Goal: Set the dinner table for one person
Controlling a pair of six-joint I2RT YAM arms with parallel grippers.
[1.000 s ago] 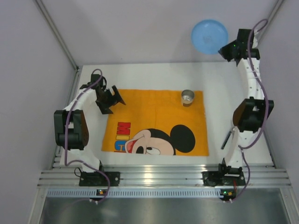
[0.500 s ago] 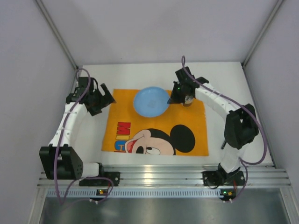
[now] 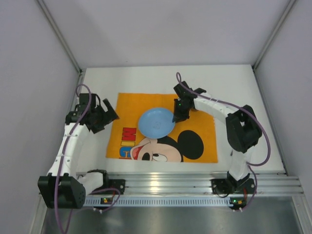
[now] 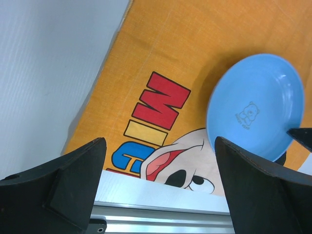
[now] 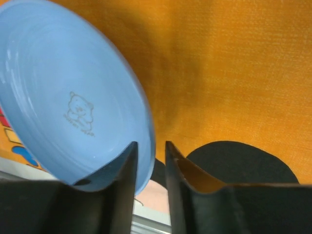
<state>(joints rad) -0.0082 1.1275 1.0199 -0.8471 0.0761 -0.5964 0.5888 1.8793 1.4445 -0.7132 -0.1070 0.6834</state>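
Placing the plate is judged to be the step in hand.

Top view: blue plate is seen over the middle of the orange placemat, just above the printed mouse head, and has its right rim between the right gripper's opening fingers. The placemat is spread flat on the white worktop, with bare strips left around it. The left gripper is held at the placemat's left edge, spread wide and empty, well apart from the plate.

Left wrist view: the jaws are seen wide apart with nothing between them. The plate is shown to the right over the cloth, with a small bear stamp at its centre.

Right wrist view: the plate rim is between the two fingers, which are slightly apart. The plate is tilted and a shadow is cast on the cloth beneath, so it is judged not yet set down flat. Whether its low edge touches cannot be told.

Next move: the plate needs to be lowered until flat and roughly centred on the placemat. The gripper then needs to be opened further and drawn back sideways without dragging the plate.
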